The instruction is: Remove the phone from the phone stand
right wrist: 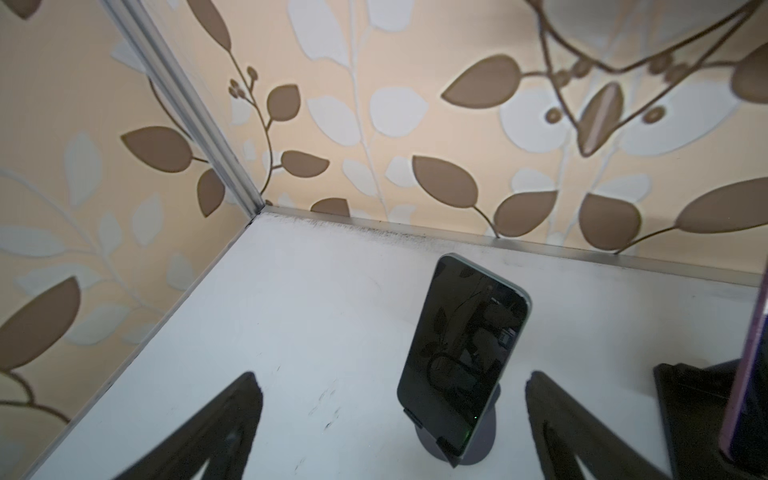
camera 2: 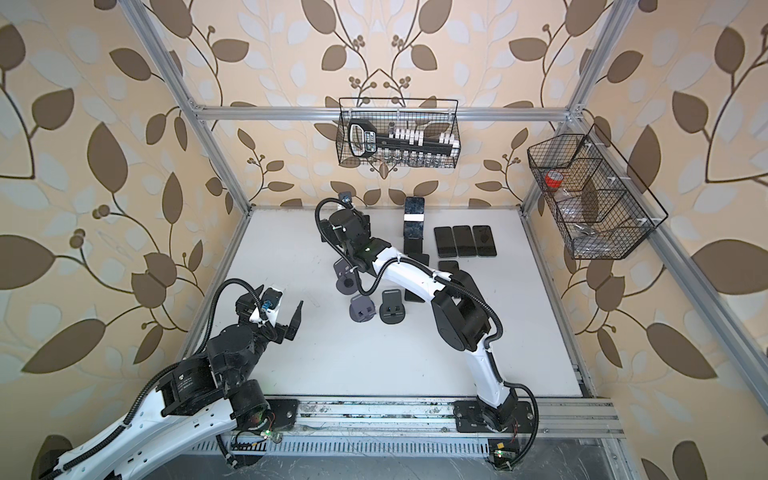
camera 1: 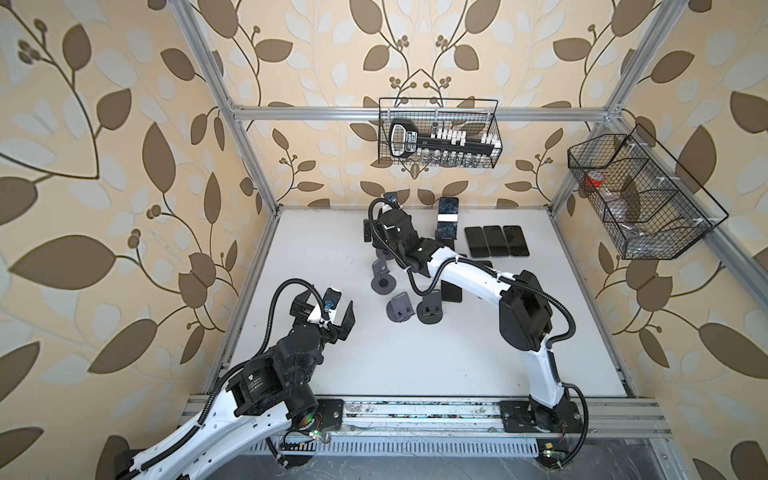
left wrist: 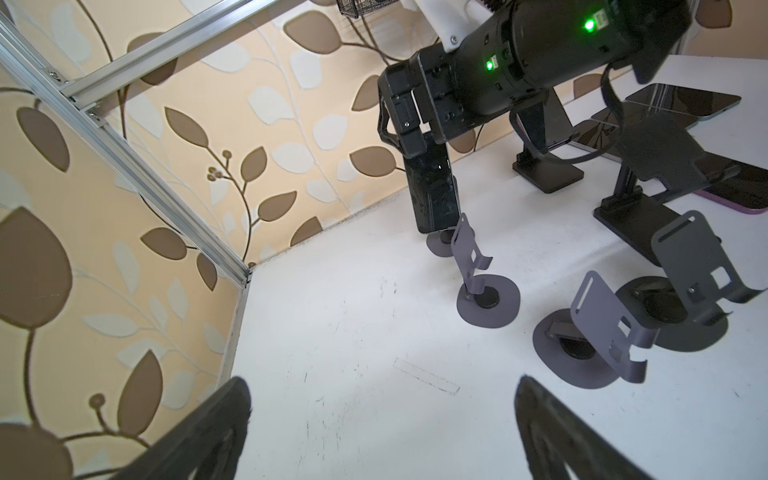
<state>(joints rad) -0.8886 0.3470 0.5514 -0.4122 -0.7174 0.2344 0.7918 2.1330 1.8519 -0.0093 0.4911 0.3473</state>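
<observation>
White tabletop (camera 1: 415, 353), enclosed by leaf-patterned wallpaper and aluminium framing, shows light scuffing. My right gripper (right wrist: 392, 374) stands near the back wall with its jaws spread wide, gripping nothing. The phone (right wrist: 465, 353), screen dark, leans upright in its phone stand (right wrist: 486, 440), a grey round-based unit, directly ahead of that gripper and in line with the gap between the fingers; I see no contact. In both top views my right wrist hides it. My left gripper (left wrist: 382, 384) is likewise spread and holds nothing, above bare table at the front left. Also recorded: three phones (camera 1: 496, 241) lying flat side by side, a fourth phone (camera 1: 448, 208) propped on a black stand (camera 1: 448, 243) just beside them, empty grey stands (camera 1: 401, 309) mid-table, a wire basket (camera 1: 438, 99) on the back rail and a second basket (camera 1: 673, 232) on the right.
</observation>
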